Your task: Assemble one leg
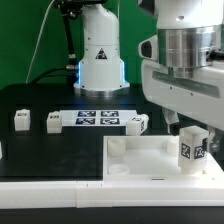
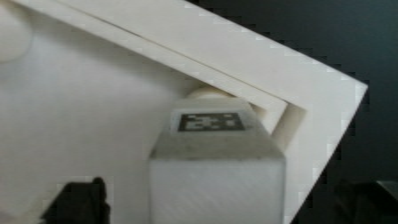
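Note:
The leg [image 1: 193,148], a white post with a marker tag, stands upright at the near right corner of the large white tray-like part [image 1: 140,160]. My gripper [image 1: 192,128] hangs straight above it. In the wrist view the leg [image 2: 215,150] lies between my fingers, its tagged end at the round corner socket [image 2: 212,94] of the tray [image 2: 89,110]. My gripper [image 2: 222,208] straddles the leg, and a gap shows between the dark left finger [image 2: 75,200] and the leg's side. The jaws stand open around it.
Three more white legs lie on the black table: two on the exterior view's left [image 1: 21,119] [image 1: 52,122] and one near the middle [image 1: 137,123]. The marker board [image 1: 97,119] lies between them. The robot base [image 1: 100,55] stands at the back.

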`<state>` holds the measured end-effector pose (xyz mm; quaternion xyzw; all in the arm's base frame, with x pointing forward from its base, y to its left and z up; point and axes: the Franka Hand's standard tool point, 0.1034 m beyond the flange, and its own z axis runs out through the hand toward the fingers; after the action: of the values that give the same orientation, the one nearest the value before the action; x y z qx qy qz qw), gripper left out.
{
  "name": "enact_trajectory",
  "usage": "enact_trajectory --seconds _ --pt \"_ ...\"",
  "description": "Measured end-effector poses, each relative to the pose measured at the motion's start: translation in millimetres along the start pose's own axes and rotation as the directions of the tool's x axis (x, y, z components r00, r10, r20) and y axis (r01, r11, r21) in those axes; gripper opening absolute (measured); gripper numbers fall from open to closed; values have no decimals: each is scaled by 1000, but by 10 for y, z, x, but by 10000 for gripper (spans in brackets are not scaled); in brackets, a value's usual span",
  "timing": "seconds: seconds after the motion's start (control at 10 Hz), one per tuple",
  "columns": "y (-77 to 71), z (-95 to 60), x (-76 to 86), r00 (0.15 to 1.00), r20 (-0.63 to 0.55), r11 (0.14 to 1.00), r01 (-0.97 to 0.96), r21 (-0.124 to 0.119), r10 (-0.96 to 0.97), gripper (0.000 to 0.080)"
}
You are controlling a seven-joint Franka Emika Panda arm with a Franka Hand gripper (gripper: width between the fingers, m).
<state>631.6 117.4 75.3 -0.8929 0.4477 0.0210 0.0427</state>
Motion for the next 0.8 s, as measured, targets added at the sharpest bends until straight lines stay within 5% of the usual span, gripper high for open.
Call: enact_trajectory --seconds 0.4,0.8 --pt "-15 3 -26 907 -2 907 421 -4 -421 649" --pt "-48 10 -95 689 -2 688 725 -17 -725 649"
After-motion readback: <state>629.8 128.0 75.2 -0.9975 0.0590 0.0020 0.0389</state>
